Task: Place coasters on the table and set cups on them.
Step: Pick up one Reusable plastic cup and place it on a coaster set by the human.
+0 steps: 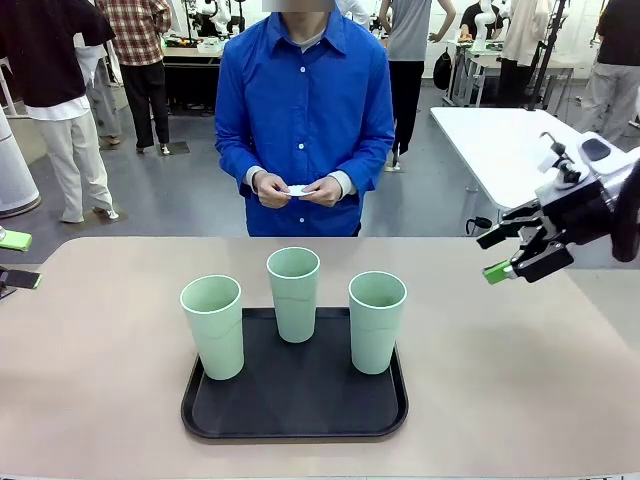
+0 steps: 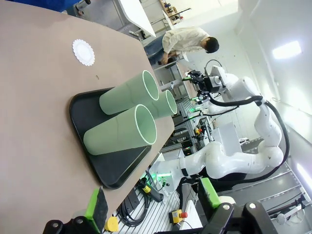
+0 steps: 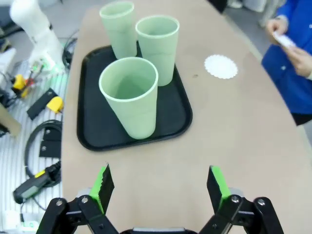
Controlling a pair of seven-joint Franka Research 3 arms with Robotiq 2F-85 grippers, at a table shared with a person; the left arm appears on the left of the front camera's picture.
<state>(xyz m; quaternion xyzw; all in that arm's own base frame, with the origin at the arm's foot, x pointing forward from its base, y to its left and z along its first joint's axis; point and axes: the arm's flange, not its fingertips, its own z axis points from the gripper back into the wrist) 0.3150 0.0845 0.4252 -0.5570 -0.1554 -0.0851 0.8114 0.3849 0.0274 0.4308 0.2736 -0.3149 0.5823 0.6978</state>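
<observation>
Early stage, by the look of it: coaster-laying. Three cups (image 1: 294,293) upright on a black tray (image 1: 295,425) near the table's (image 1: 100,330) near edge, none on a coaster. One coaster (image 3: 221,66) flat between the tray and the far edge. More white paper in the person's hands (image 1: 298,189), count unclear. Left gripper (image 2: 153,200) wide open, empty, by the left edge. Right gripper (image 1: 493,255) likewise open, empty, above the right edge. Next, probably: grasp one cup by its wall, keep it upright, set it centred on the coaster.
</observation>
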